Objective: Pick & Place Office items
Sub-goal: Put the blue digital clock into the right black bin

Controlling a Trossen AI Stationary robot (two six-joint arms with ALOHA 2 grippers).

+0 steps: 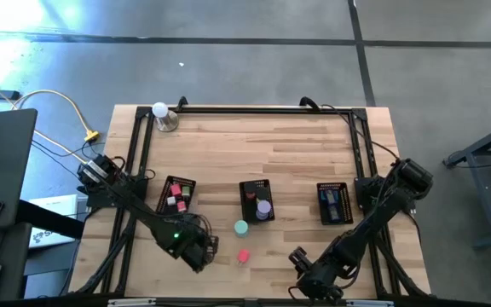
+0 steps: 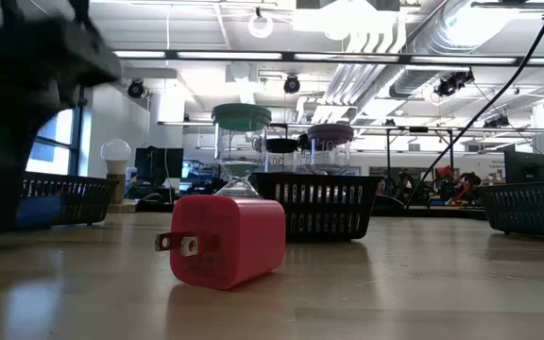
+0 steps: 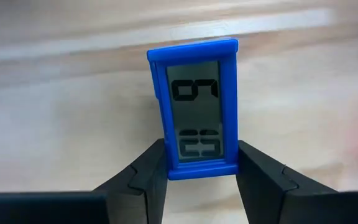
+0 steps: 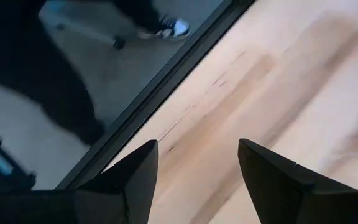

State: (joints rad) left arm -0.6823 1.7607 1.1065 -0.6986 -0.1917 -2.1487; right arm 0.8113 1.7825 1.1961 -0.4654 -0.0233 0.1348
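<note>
Left gripper (image 3: pixel 201 180): clamps blue digital timer (image 3: pixel 194 106) at its lower end.
Advice: lift level toward right tray (image 1: pixel 335 203).
Right gripper (image 4: pixel 194 177): parted, empty.

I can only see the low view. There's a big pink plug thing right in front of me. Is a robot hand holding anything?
Observer: Yes. The left gripper is shut on a blue little clock, its screen showing digits.
Operator: Where is that hand on the table?
Observer: Near the front edge, left of the pink plug, seen from above.
Operator: What's the other hand doing?
Observer: The right gripper is open and empty, over bare wood at the table's front right edge.
Operator: What's that green thing behind the plug?
Observer: A teal hourglass, standing alone on the wood, outside the middle mesh tray.
</note>
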